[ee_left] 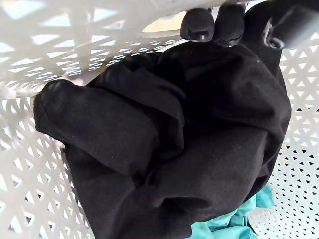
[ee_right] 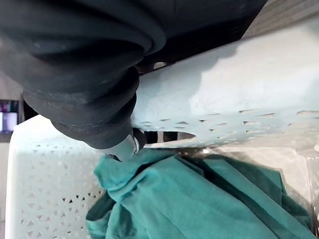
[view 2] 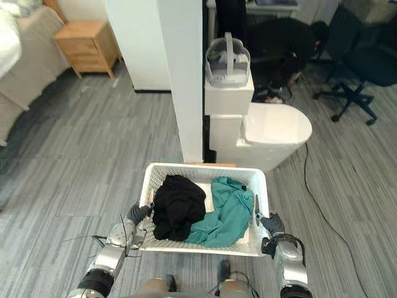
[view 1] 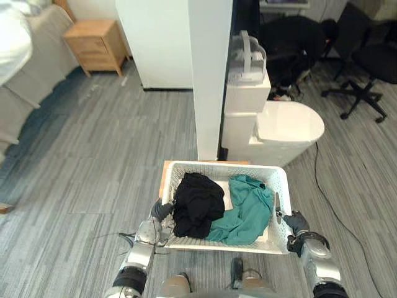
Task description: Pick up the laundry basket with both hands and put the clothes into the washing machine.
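Note:
A white perforated laundry basket (view 1: 223, 166) is right in front of me, with a black garment (view 1: 198, 203) on its left side and a teal garment (view 1: 248, 208) on its right. My left hand (view 1: 159, 212) grips the basket's left rim; its dark fingertips (ee_left: 198, 25) curl over the rim above the black garment (ee_left: 164, 139). On the right rim sits my right hand (view 1: 297, 221), a finger (ee_right: 124, 147) hooked through the handle slot above the teal garment (ee_right: 199, 199). A white toilet (view 1: 286, 127) with a rounded lid stands just beyond the basket.
A white pillar (view 1: 211, 74) rises straight behind the basket, left of the toilet. The toilet's white tank has a clear-and-white object (view 1: 246, 59) on top. A wooden nightstand (view 1: 96, 43) and a bed (view 1: 25, 68) are far left; office chairs (view 1: 366, 81) are far right.

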### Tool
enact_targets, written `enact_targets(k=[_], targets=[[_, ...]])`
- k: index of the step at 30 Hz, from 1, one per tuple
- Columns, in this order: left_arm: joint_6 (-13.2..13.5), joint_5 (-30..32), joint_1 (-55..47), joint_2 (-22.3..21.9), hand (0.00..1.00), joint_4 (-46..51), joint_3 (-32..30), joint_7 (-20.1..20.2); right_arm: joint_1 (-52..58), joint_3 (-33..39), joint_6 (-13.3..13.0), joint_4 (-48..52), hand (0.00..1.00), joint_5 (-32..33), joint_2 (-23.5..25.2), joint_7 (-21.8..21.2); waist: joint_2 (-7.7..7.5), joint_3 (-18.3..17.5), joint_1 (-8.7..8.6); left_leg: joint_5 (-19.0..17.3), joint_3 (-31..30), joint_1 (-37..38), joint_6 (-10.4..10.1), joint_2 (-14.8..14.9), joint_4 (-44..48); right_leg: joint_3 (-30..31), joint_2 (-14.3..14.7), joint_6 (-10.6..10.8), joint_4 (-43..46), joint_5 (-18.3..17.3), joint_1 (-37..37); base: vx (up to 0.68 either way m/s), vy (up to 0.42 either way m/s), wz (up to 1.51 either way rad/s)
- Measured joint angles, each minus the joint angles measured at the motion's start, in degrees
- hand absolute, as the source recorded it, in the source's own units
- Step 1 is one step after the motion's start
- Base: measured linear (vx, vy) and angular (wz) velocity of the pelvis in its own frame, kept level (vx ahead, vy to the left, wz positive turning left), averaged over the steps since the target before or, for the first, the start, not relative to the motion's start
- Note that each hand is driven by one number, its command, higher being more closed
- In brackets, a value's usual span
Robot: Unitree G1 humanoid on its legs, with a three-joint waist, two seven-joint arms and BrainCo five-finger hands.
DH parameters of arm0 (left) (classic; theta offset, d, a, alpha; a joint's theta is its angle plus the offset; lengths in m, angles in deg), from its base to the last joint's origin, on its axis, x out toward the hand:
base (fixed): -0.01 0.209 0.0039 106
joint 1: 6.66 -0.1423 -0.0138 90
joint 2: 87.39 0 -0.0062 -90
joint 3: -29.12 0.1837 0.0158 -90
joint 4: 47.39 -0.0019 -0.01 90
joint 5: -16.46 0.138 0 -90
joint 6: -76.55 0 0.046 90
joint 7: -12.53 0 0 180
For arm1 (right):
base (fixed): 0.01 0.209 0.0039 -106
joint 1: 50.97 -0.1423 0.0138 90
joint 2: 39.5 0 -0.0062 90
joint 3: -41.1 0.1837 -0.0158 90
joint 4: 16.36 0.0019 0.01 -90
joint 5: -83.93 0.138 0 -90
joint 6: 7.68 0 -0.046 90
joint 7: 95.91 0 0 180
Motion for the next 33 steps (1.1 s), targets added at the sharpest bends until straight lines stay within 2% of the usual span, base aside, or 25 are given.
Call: enact_targets(k=[2,3,5,7,9,11,12,14,15,16,17,18,19,20,21,22,24,26,27,28,29,30,31,32,33], targets=[[-0.14,-0.02,-0.74,-0.99,1.0,0.35,-0.09,-0.22,0.48,0.23,0.0,0.0,1.0,0.75,0.05,0.54,1.19,-0.43,0.22,-1.0,-1.32,-2.1,0.07,0.51,6.62,-0.23,0.38,-0.36,2.89,-1.85,0.01,-0.08,0.015,0.13],[-0.46,0.0,-0.89,-1.2,1.0,1.1,0.26,-0.2,0.93,0.47,0.01,0.0,1.0,1.28,0.02,0.66,1.29,-0.38,0.06,-0.29,-3.36,-4.99,-1.02,0.73,13.2,-0.5,0.53,-0.68,5.67,-2.84,-0.44,-0.1,-0.012,0.14],[-0.83,-0.02,-2.59,-1.44,1.0,4.43,0.85,-0.08,1.37,0.71,0.01,0.45,1.0,2.39,0.29,1.54,0.85,-0.29,-0.01,0.28,-6.75,-5.58,-2.76,-0.01,17.62,0.28,-0.94,-1.28,9.12,-3.76,-1.42,-0.14,0.033,-0.23],[-1.15,-0.14,-3.94,-2.76,1.0,8.11,0.93,0.07,2.19,2.33,-0.04,2.23,1.0,2.73,1.18,1.86,1.31,-0.31,-0.02,-1.88,-11.77,-6.19,-4.03,-1.23,26.9,1.98,-0.57,-1.39,11.42,-3.86,-3.19,-0.19,0.089,-0.57],[-1.14,-0.19,-4.28,-3.06,1.0,11.94,1.61,0.16,3.95,2.98,-0.48,5.76,1.0,3.41,2.02,2.69,2.85,-1.43,-0.44,-5.86,-15.77,-4.12,-5.89,-1.8,28.11,5.28,1.13,-0.26,12.95,-3.89,-6.91,-0.27,0.151,-0.8],[-1.12,-0.42,-4.06,-2.89,1.0,15.97,2.84,0.1,5.51,3.82,-0.47,10.72,1.0,4.43,3.74,2.98,2.5,-1.75,-0.58,-12.25,-14.9,-2.7,-2.45,-2.06,21.04,8.32,1.55,1.41,15.19,-2.73,-12.35,-0.27,0.214,-0.94],[-1.12,-0.71,-3.85,-2.87,1.0,16.53,3.28,0.1,6.25,4.18,-0.48,12.03,1.0,4.46,4.04,3.12,2.18,-1.88,-0.64,-13.62,-14.2,-2.03,-0.75,-2.56,18.87,9.3,1.45,1.85,15.44,-1.85,-13.58,-0.32,0.227,-0.98],[-1.36,-1.46,-3.15,-1.97,1.0,17.01,5.01,0.1,9.33,5.29,-0.28,17.01,1.0,4.43,6.73,4.59,-2.24,-2.05,0.0,-13.81,-7.01,-4.23,2.06,-4.54,18.17,14.62,0.09,3.05,11.41,0.62,-16.17,-0.48,0.232,-1.26],[-1.44,-1.68,-3.13,-1.75,1.0,17.23,5.34,0.09,10.29,5.27,-0.21,18.37,1.0,4.43,7.05,4.88,-2.83,-2.28,-0.01,-13.33,-5.62,-4.67,2.94,-4.57,18.23,15.38,0.02,4.18,9.77,-0.25,-16.33,-0.45,0.224,-1.27],[-1.46,-1.93,-2.92,-1.72,1.0,17.52,5.47,0.08,11.39,5.27,-0.18,20.29,1.0,4.42,7.58,5.21,-3.34,-2.75,-0.13,-11.96,-2.9,-5.61,5.12,-4.25,17.69,15.4,0.06,7.69,7.91,-3.91,-17.25,-0.32,0.163,-1.3],[-1.48,-2.05,-2.28,-1.74,1.0,17.77,5.21,0.02,12.06,5.35,-0.18,22.42,1.0,4.42,7.7,5.34,-3.59,-2.79,0.03,-10.66,0.98,-5.91,6.63,-3.16,16.29,11.92,-0.79,7.57,7.59,-4.11,-18.63,-0.31,0.148,-1.06],[-1.48,-2.05,-2.28,-1.74,1.0,17.77,5.21,0.02,12.06,5.35,-0.18,22.42,1.0,4.42,7.7,5.34,-3.59,-2.79,0.03,-10.66,0.98,-5.91,6.63,-3.16,16.29,11.92,-0.79,7.57,7.59,-4.11,-18.63,-0.3,0.111,-2.01],[-1.48,-2.4,-1.71,-1.75,1.0,18.03,5.26,0.04,12.27,5.55,-0.24,23.39,1.0,4.42,8.01,5.58,-3.69,-2.82,0.74,-8.09,8.91,-4.17,7.07,-0.99,12.38,0.74,-2.16,3.88,12.38,-2.07,-19.08,-0.29,0.09,-2.06],[-1.48,-2.41,-1.33,-1.75,1.0,18.08,5.28,0.11,12.31,5.62,-0.27,23.39,1.0,4.42,8.07,5.78,-3.71,-3.02,0.59,-6.36,12.81,-3.07,7.12,-0.07,9.52,-4.2,-3.93,2.31,19.1,-2.78,-18.32,-0.29,0.068,-2.6],[-1.48,-2.41,-1.26,-1.77,1.0,18.35,5.28,0.12,12.15,5.56,-0.32,23.4,1.0,4.42,8.1,6.19,-3.8,-3.1,0.06,-5.2,15.61,-1.9,6.97,0.79,8.12,-5.13,-4.95,0.85,24.71,-4.62,-17.71,-0.22,0.022,-1.65],[-1.48,-2.42,-1.26,-1.77,1.0,18.44,5.25,0.1,12.05,5.56,-0.4,23.4,1.0,4.42,8.18,6.29,-3.85,-3.14,0.08,-4.65,17.81,-1.34,6.81,1.42,7.26,-4.6,-5.55,0.46,28.85,-6.44,-17.19,-0.19,-0.037,-1.66],[-1.49,-2.58,-1.31,-1.75,1.0,18.63,5.19,0.09,11.91,5.55,-0.65,23.12,1.0,4.39,8.46,6.47,-4.74,-3.78,-0.43,-3.52,25.43,-0.27,5.56,3.52,5.8,-1.52,-9.25,1.41,40.24,-11.97,-13.77,-0.19,-0.114,-1.82],[-1.52,-2.73,-1.67,-1.72,1.0,18.63,5.12,0.09,11.52,5.41,-0.87,22.16,1.0,4.36,8.14,6.5,-5.51,-4.39,-0.39,-3.22,30.1,0.26,4.86,4.46,5.15,-1.65,-13.06,1.41,41.43,-13.53,-11.26,-0.12,-0.193,-1.82],[-1.51,-3.21,-2.69,-1.69,1.0,18.96,4.36,0.09,9.85,4.33,-1.57,19.58,1.0,4.33,7.17,6.48,-7.15,-5.68,-0.43,-3.11,35.42,0.47,3.53,5.07,5.1,-2.41,-17.01,1.37,37.99,-13.87,-10.48,-0.1,-0.267,-2.02],[-1.57,-3.65,-2.77,-1.75,1.0,18.9,4.02,0.07,8.78,4.05,-1.63,18.45,1.0,4.29,6.73,6.48,-7.25,-5.65,-0.52,-3.36,36.63,0.4,2.21,5.56,5.33,-3.36,-16.75,2.18,35.48,-14.45,-10.48,-0.13,-0.311,-2.24],[-1.98,-4.32,-2.95,-2.23,1.0,18.81,3.55,0.1,7.23,3.61,-1.63,16.41,1.0,4.22,5.46,6.48,-6.5,-5.75,-0.45,-2.88,37.23,0.19,1.08,5.27,4.56,-6.52,-14.96,1.66,31.02,-14.88,-10.46,-0.12,-0.234,-2.17],[-2.09,-5.22,-3.53,-2.48,1.0,18.82,3.47,0.28,5.93,3.14,-1.58,14.64,1.0,3.89,4.18,6.24,-5.41,-6.21,-0.17,-1.95,37.55,0.28,-0.22,6.15,3.21,-5.95,-12.1,1.28,25.52,-14.48,-10.22,-0.12,-0.276,-2.14],[-2.11,-5.67,-3.95,-2.43,1.0,18.79,3.13,0.29,5.61,2.78,-1.58,14.06,1.0,3.48,4.17,6.19,-5.18,-6.37,-0.43,-1.66,38.77,0.83,-0.56,7.08,3.42,-5.54,-10.64,2.0,22.51,-14.49,-9.29,-0.05,-0.241,-1.92],[-2.11,-5.89,-4.07,-2.56,1.0,17.86,2.91,0.28,5.88,2.58,-1.66,13.15,1.0,2.69,4.34,6.18,-4.49,-6.29,-1.64,-2.24,41.51,2.34,-1.92,10.21,5.47,-4.14,-7.3,3.15,17.7,-13.67,-7.21,0.02,-0.213,-1.16],[-2.16,-5.94,-4.32,-2.52,1.0,17.4,2.91,0.34,6.26,2.56,-1.58,12.84,1.0,2.36,4.29,6.18,-3.9,-6.37,-2.14,-2.4,42.13,2.88,-2.24,12.23,7.18,-3.0,-5.42,2.51,16.57,-13.14,-6.47,0.12,-0.229,-1.31]])
